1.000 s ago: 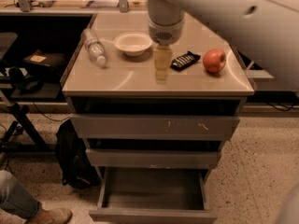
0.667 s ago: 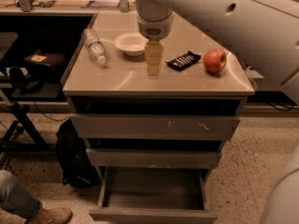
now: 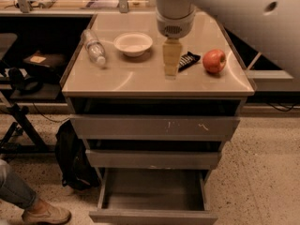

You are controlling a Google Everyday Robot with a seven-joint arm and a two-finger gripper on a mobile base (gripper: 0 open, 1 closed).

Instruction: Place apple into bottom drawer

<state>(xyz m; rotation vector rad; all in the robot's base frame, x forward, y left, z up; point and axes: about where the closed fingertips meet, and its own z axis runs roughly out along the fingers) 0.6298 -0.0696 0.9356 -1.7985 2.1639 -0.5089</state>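
The red-orange apple (image 3: 214,61) rests on the right side of the tan cabinet top (image 3: 140,81). My gripper (image 3: 171,62) hangs from the arm over the middle of the top, pointing down, to the left of the apple and apart from it. It holds nothing that I can see. The bottom drawer (image 3: 152,216) is pulled out at floor level, and its grey tray shows nothing inside. The middle and top drawers above it stand slightly ajar.
A white bowl (image 3: 133,43) and a lying plastic bottle (image 3: 95,47) are on the left of the top. A dark snack bar (image 3: 189,60) lies between gripper and apple. A black backpack (image 3: 70,158) and a person's foot (image 3: 42,213) are at the cabinet's left.
My gripper swung left toward the bowl, then back right, and now hangs a little nearer the apple than a second ago. The apple and drawers have not moved.
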